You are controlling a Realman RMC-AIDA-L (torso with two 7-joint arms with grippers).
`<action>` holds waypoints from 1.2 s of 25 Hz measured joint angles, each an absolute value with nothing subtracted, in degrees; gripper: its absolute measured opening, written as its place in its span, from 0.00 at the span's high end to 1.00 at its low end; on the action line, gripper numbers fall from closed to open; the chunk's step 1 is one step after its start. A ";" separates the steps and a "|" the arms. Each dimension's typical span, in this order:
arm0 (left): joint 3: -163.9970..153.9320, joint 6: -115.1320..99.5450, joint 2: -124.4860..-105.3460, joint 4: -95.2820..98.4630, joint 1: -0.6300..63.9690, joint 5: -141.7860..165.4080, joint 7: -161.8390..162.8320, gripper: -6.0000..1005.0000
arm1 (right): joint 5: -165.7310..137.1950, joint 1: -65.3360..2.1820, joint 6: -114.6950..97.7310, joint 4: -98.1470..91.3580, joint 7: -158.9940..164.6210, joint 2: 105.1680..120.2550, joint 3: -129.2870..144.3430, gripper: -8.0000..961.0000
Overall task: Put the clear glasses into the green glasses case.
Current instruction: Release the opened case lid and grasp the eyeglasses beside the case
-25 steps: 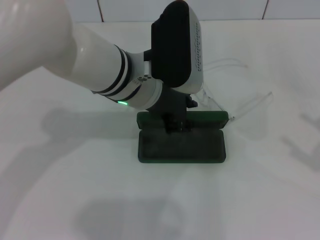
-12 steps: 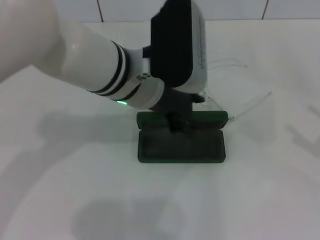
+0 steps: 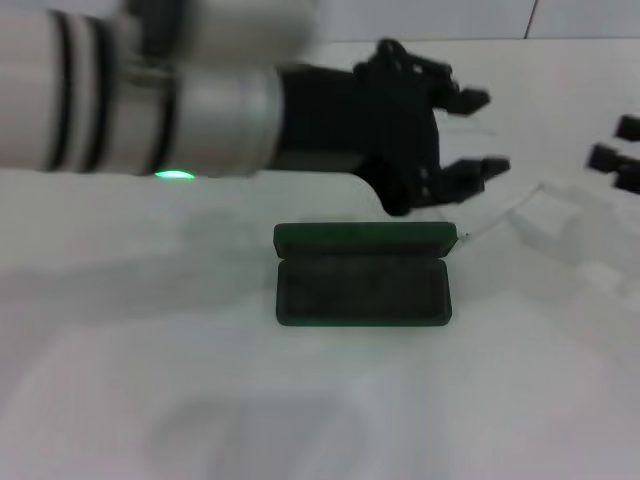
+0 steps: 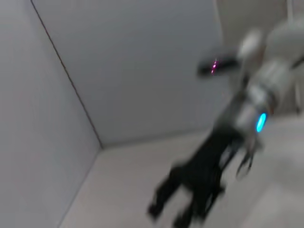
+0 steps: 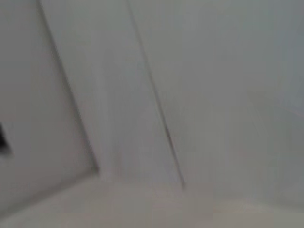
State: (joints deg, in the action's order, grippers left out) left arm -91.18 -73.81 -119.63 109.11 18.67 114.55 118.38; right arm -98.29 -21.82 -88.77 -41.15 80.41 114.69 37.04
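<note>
The left gripper [image 3: 480,130] hung wide and empty over the clear glasses [image 3: 500,215], which lay on the bench [image 3: 150,380] just behind the open green glasses case [image 3: 362,290], and the right gripper, moving in at the edge, should pinch the frame front gently.

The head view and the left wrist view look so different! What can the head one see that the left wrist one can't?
Only the head view shows the green glasses case lying open on the table, the clear glasses behind it, and the left gripper, open, above the case. Only the left wrist view shows the wall corner and the right arm's blue light. Both show the right gripper.
</note>
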 joint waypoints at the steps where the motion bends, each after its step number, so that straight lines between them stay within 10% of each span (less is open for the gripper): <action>1: -89.63 -74.65 -119.61 108.68 18.16 111.99 117.74 0.51 | -99.83 -22.37 -86.88 -44.02 83.62 114.73 40.05 0.21; 15: -61.82 -100.71 -119.47 82.13 17.55 81.23 106.26 0.51 | -126.54 -36.70 -83.78 -70.02 130.85 115.35 63.66 0.29; 30: -61.06 -101.86 -119.44 70.50 18.98 81.45 97.99 0.51 | -145.70 -59.38 -82.10 -54.84 147.03 115.60 70.44 0.34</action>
